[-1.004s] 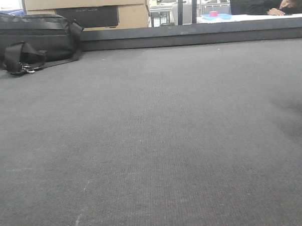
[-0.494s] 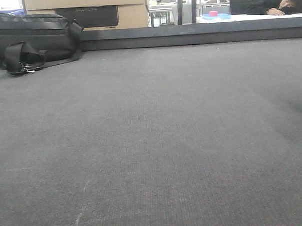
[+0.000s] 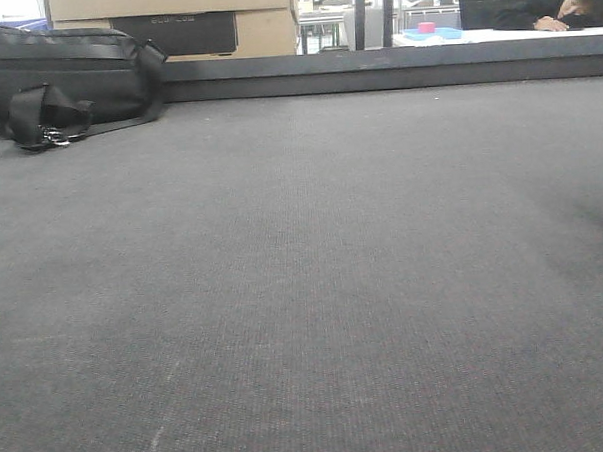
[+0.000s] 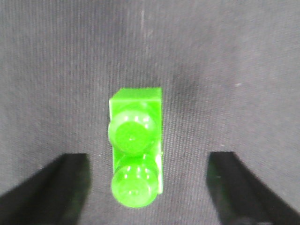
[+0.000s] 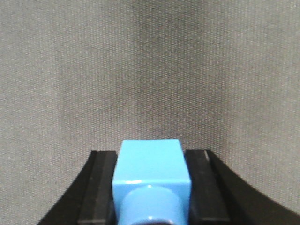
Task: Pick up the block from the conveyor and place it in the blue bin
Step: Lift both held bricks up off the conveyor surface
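Right gripper: jaws clamped on a blue block above the conveyor. Left gripper: jaws wide, green block lying between them on the belt, its length running 12 to 6 o'clock. Front view: black bag at 10 o'clock.

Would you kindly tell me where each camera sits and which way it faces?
Front view: low over the conveyor, facing across it to a black bag; no robot part shows.
Left wrist: behind the left gripper, looking down at a green block between its open jaws.
Right wrist: behind the right gripper, looking down; it clamps a blue block.
All three share the conveyor's grey belt.
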{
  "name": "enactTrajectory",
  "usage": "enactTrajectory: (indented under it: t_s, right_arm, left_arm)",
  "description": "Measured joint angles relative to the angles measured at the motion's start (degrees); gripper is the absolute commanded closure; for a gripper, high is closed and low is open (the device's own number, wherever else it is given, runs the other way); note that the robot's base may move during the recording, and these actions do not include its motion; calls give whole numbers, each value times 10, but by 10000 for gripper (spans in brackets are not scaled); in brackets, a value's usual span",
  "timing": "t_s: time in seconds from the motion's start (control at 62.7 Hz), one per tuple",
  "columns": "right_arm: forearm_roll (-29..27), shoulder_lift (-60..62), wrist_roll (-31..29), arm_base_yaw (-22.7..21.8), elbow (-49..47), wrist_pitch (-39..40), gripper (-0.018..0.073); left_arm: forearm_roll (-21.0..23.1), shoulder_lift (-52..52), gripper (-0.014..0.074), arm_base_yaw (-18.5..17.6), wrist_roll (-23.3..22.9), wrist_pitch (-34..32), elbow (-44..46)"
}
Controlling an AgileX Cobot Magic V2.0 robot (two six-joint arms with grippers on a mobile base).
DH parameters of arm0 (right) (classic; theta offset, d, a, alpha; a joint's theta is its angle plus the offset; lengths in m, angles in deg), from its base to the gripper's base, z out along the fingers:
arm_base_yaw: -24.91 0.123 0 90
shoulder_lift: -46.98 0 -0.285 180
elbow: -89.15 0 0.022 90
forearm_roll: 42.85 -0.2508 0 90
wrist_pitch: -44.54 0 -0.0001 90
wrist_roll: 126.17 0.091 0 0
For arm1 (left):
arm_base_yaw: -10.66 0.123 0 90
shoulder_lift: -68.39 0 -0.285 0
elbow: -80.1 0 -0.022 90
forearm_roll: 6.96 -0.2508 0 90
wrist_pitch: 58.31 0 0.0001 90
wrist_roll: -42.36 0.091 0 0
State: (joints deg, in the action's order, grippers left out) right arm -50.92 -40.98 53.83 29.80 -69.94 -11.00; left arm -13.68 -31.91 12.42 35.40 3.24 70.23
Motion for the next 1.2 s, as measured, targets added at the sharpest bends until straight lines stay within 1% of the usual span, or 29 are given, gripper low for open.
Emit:
enactTrajectory:
  t_s: [0.128, 0.207, 0.335, 0.462, 0.558, 0.654, 0.733, 0.749, 0.877, 0.973, 1.084, 1.196]
  right_arm:
    - [0, 0, 0, 0, 0, 2, 721]
    - [-1, 0, 0, 0, 0, 5, 721]
    - [-4, 0, 0, 0, 0, 10, 721]
    - [-4, 0, 0, 0, 0, 11, 721]
    - [-5, 0, 0, 0, 0, 11, 721]
    - [-5, 0, 0, 0, 0, 11, 721]
    - [-5, 0, 0, 0, 0, 11, 721]
    - [-5, 0, 0, 0, 0, 11, 721]
    - [-12, 0, 0, 0, 0, 11, 721]
    - [-22, 4, 0, 0, 0, 9, 721]
    - [-27, 23, -10, 0, 1, 18, 721]
    - [-27, 52, -30, 0, 22, 74, 721]
  left_arm:
    - [0, -4, 153, 0, -5, -51, -44]
    - [0, -13, 157, 0, -5, -72, -57]
    - [3, -33, 209, 1, -8, -96, -55]
    - [5, -49, 304, 6, -8, -91, -47]
    - [6, -55, 394, 7, -8, -88, -46]
    - [7, -56, 538, 9, -8, -83, -43]
    - [8, -56, 690, 9, -8, -77, -37]
    - [9, -56, 707, 9, -8, -74, -36]
    - [15, -48, 708, 9, -6, -63, -19]
    - [23, -21, 708, 1, 23, -59, -11]
    - [38, 31, 708, -25, 74, -71, -9]
    - [54, 89, 708, -62, 105, -114, -27]
